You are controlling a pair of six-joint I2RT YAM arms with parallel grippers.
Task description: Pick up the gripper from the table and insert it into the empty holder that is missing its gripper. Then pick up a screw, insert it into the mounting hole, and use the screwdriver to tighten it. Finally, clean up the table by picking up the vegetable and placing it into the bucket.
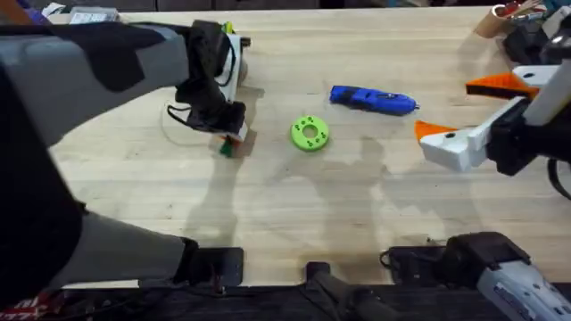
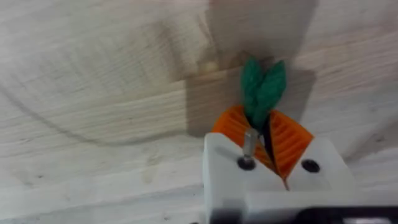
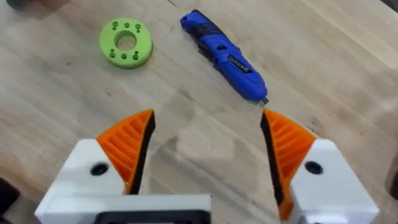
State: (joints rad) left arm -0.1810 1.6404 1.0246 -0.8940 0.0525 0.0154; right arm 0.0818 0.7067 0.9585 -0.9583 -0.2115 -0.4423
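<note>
My left gripper is shut on the vegetable, whose dark-green knobbly end sticks out past the orange pads just above the table. In the overhead view the vegetable shows under the left gripper, left of centre. The blue screwdriver lies flat at centre right, and in the right wrist view the screwdriver is ahead of my right gripper. The right gripper hangs open and empty at the right. The bucket, holder and screw are out of view.
A lime-green disc with holes lies between the two grippers, and the disc also appears in the right wrist view. A yellow-green toy peeks out behind the left arm. Clutter sits at the far right corner.
</note>
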